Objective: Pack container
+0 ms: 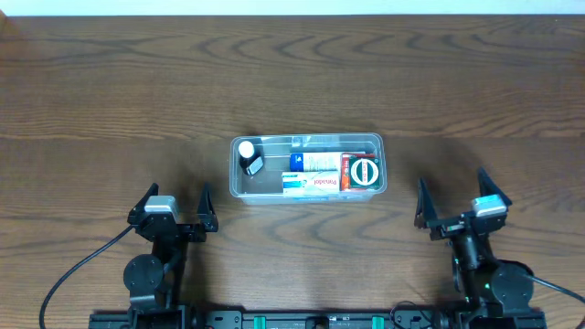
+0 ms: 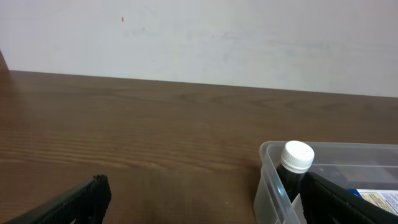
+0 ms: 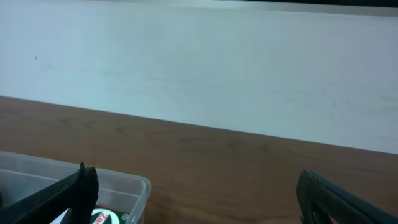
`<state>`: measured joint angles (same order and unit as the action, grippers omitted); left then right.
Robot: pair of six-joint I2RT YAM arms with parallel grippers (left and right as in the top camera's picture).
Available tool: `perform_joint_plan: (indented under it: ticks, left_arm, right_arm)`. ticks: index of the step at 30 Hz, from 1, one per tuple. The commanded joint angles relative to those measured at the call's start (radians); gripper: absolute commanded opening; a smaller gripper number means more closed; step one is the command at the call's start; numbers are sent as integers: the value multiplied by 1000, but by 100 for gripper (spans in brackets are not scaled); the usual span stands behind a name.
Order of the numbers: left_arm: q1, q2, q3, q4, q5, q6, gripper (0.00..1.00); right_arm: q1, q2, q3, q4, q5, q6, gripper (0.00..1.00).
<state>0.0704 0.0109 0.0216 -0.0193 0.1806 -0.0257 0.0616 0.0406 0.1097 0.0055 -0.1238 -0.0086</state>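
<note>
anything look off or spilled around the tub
Nothing stands out. The container sits flat on the table. The white-capped bottle and the boxes are all inside it, with nothing spilled. The left gripper and right gripper are open, clear of it.

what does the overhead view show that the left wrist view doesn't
Only overhead: the full outline of the container, the green-labelled red pack at its right end, and the right hand, open. Only left wrist: more than a strip of the pale wall behind the table, and the white-capped bottle seen side-on. Both: the wooden table, that bottle at the container's left end, part of the blue-and-white box, and the left hand, open and empty.
</note>
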Motion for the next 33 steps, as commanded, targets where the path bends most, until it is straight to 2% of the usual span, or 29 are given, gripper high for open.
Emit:
perform_joint_plan:
  ticks: [1,5,17,33]
  left_arm:
    - [5,-6,-18,-33,18,-1,98]
    - [5,-6,-18,-33,18,-1,98]
    - [5,-6,-18,-33,18,-1,98]
    - [5,-6,-18,-33,18,-1,98]
  right_arm:
    - [2,-36,-47,20,36,72,99]
    - [2,-35,-81,24,112,153,99]
    - [2,-35,-105,-82,121,77,99]
    - [2,-35,-105,-80,117,56,99]
